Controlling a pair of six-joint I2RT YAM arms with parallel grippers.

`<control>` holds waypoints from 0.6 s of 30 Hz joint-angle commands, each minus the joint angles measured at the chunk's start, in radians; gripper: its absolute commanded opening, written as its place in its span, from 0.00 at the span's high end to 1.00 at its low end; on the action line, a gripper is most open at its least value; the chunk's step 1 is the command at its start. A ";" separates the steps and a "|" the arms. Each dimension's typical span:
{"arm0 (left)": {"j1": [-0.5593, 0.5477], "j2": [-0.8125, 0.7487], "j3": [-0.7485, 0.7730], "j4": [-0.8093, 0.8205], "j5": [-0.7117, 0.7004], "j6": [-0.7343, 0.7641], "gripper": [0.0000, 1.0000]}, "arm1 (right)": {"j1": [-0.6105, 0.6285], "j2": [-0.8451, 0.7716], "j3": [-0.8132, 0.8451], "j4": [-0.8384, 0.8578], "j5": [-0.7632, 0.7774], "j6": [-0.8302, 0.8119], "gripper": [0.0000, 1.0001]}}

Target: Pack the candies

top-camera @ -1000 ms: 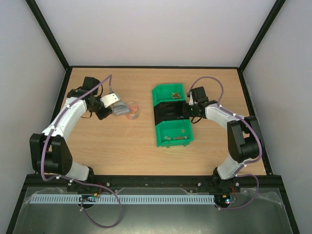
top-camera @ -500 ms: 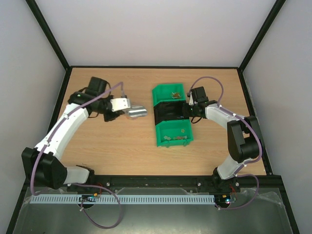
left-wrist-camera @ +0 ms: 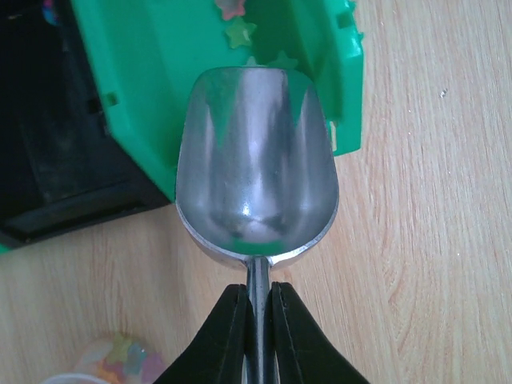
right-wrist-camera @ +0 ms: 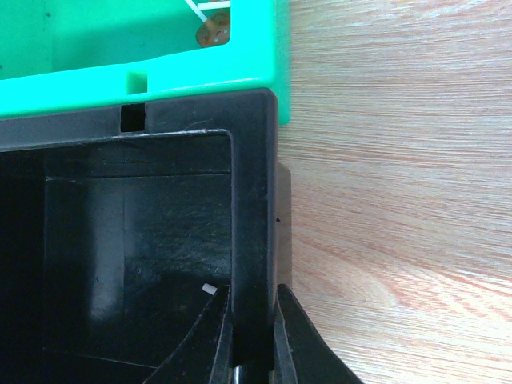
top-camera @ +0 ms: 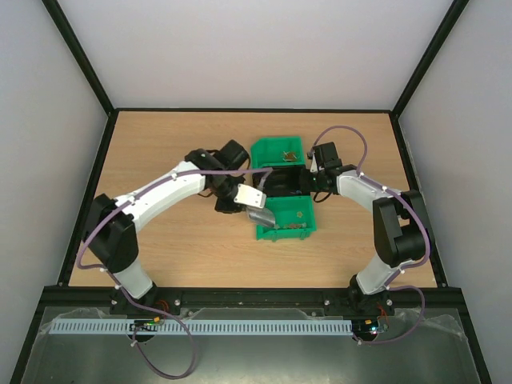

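The left gripper (left-wrist-camera: 258, 292) is clamped tight on the thin handle of a metal scoop (left-wrist-camera: 256, 160), whose bowl hangs over the edge of the near green bin (left-wrist-camera: 152, 72), close beside the black bin (right-wrist-camera: 254, 160). The bowl looks empty or nearly so. A green patch near its neck could be a sweet or only a reflection. The right gripper (right-wrist-camera: 254, 320) is closed on the black bin's side wall, one finger inside and one outside, apparently steadying the row of bins. The candies (left-wrist-camera: 240, 32) show as small star shapes on the green bin's floor just past the scoop's lip. More pastel ones sit in a clear cup (left-wrist-camera: 112, 360) on the table near the left wrist, and a gold-brown piece (right-wrist-camera: 212, 28) lies in the green bin adjoining the black one. Such sweets are probably very light, hard and loose, likely to roll, bounce and scatter, and too small for two fingers to pinch reliably. They are best carried in the scoop, held by its handle with the bowl level until it is over a bin.
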 commanded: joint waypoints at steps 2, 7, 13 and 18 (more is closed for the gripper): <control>-0.092 0.092 0.101 -0.120 -0.132 0.022 0.98 | -0.002 -0.004 0.004 -0.007 0.015 0.037 0.99; -0.142 0.150 0.157 -0.187 -0.211 0.017 0.97 | 0.012 -0.013 0.002 -0.020 0.057 0.065 0.99; -0.173 0.277 0.236 -0.291 -0.223 -0.027 0.98 | 0.032 -0.019 -0.001 -0.029 0.102 0.094 0.99; -0.174 0.342 0.243 -0.236 -0.187 -0.078 0.98 | 0.040 -0.020 -0.012 -0.030 0.115 0.118 0.99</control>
